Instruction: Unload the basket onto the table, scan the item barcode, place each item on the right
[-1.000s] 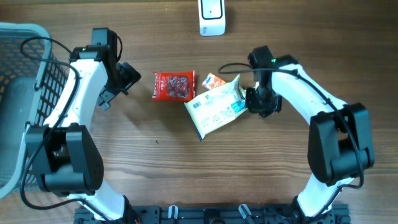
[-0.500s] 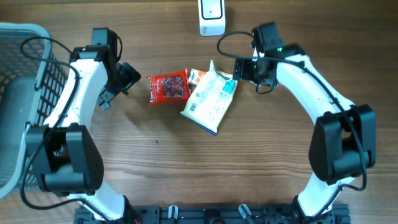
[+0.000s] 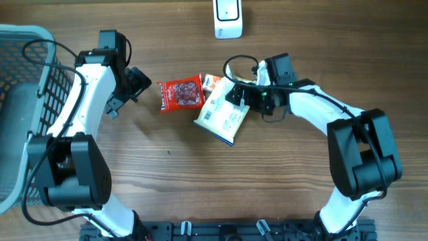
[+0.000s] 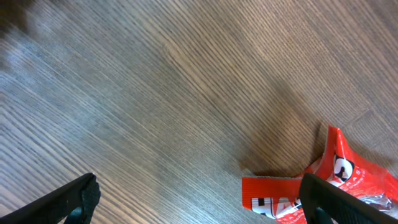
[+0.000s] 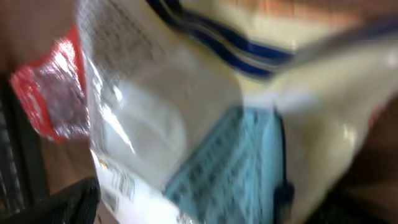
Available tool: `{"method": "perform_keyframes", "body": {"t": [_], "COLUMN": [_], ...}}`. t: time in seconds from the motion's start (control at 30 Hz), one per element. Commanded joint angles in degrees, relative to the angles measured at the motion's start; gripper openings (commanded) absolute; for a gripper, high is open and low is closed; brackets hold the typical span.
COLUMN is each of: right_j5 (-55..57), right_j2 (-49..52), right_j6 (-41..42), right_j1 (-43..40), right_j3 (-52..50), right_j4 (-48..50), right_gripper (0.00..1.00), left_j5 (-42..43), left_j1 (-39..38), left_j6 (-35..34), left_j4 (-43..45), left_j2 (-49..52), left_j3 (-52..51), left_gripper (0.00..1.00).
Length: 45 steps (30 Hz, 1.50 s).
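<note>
white bag [image 3: 224,110]: shifted left, beside red packet [image 3: 180,94] | right fingers [image 5: 62,202]: opened

mock shop checkout on a robotics test bench: a grey plastic lattice shopping basket [image 3: 47,73] stands at the edge of a brown wood-grain table [image 3: 200,181]. a white rectangular barcode scanner [image 3: 227,19], a red foil snack packet [image 3: 180,94] and a white-and-blue printed pouch [image 3: 224,115] lie between the white-and-black left arm [image 3: 87,87] and right arm [image 3: 321,106].

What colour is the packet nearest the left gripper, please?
The packet is red; clearest in the overhead view.
</note>
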Motion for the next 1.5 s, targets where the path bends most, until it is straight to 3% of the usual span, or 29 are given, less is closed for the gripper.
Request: {"method": "perform_keyframes", "body": {"t": [0.0,0.03,0.13,0.2,0.23,0.43,0.53,0.57,0.6,0.7,0.73,0.77,0.8,0.9,0.93,0.97,1.03,1.17,1.27,1.4,1.43,1.47], "right_j5": [-1.68,-0.81,3.48,3.58,4.17,0.85,-0.79,-0.59,0.04,12.66,11.96,10.29,9.57,5.77,5.51,4.96,4.61,10.97,2.01,-3.78,-4.09,-4.35], "right_j2": [0.68,0.66,0.61,-0.61,-1.44,-7.32,-7.04,-6.60,-5.84,-0.68,1.22,2.01,2.16,1.92,1.92,1.92,2.08,3.28,5.14,10.01,10.54,10.73], "right_j6": [5.40,5.42,5.05,2.23,0.59,-10.49,-10.08,-10.08,-10.19,-10.23,-13.68,-16.44,-16.94,-16.94,-16.90,-16.52,-15.85,-6.86,-6.19,7.26,8.15,8.41], "right_j1": [0.15,0.15,-0.24,-1.44,-1.99,-5.51,-5.51,-5.49,-5.49,-5.49,-5.49,-5.49,-5.49,-5.49,-5.49,-5.49,-5.42,-5.44,-5.42,-3.04,-2.84,-2.84], "right_j3": [-4.39,-4.72,-4.63,-2.97,-1.92,10.51,11.52,11.41,11.41,11.41,11.41,11.41,11.41,14.10,16.31,16.85,16.13,7.85,2.19,-0.66,-0.66,-0.66], "right_j4": [7.23,8.00,6.25,2.05,-0.33,-19.91,-21.20,-21.62,-22.93,-29.46,-30.12,-30.25,-30.49,-32.48,-34.42,-34.84,-35.01,-26.82,-15.37,-5.53,-5.33,-5.01], "right_gripper": [1.00,0.97,0.38,0.06,0.04,0.04,0.04,0.08,0.13,0.04,0.10,0.26,0.48,0.59,0.79,0.91,0.99,1.00,1.00,0.99,0.96,0.68], "left_j5": [-0.35,-0.37,-0.35,-0.35,-0.35,-0.35,-0.37,-0.35,-0.37,-0.35,-0.35,-0.35,-0.35,-0.35,-0.35,-0.35,-0.35,-0.35,-0.35,-0.35,-0.35,-0.35], "left_j1": [0.26,0.26,0.26,0.26,0.26,0.26,0.26,0.26,0.26,0.26,0.26,0.26,0.26,0.26,0.26,0.26,0.26,0.26,0.26,0.26,0.26,0.26], "left_j6": [-0.55,-0.55,-0.57,-0.55,-0.55,-0.55,-0.55,-0.55,-0.55,-0.55,-0.55,-0.55,-0.55,-0.55,-0.55,-0.55,-0.55,-0.57,-0.55,-0.55,-0.57,-0.57], "left_j4": [-0.04,-0.04,-0.04,-0.04,-0.04,-0.04,-0.04,-0.04,-0.04,-0.04,-0.04,-0.04,-0.04,-0.04,-0.04,-0.04,-0.04,-0.04,-0.04,-0.04,-0.04,-0.04], "left_j2": [0.83,0.83,0.83,0.83,0.83,0.83,0.83,0.83,0.83,0.83,0.83,0.83,0.83,0.83,0.83,0.83,0.83,0.83,0.83,0.83,0.83,0.83], "left_j3": [-0.26,-0.26,-0.26,-0.26,-0.26,-0.26,-0.26,-0.26,-0.26,-0.26,-0.26,-0.26,-0.26,-0.26,-0.26,-0.26,-0.26,-0.26,-0.26,-0.26,-0.26,-0.26], "left_gripper": [1.00,1.00,1.00,1.00,1.00,1.00,1.00,1.00,1.00,1.00,1.00,1.00,1.00,1.00,1.00,1.00,1.00,1.00,1.00,1.00,1.00,1.00]}}
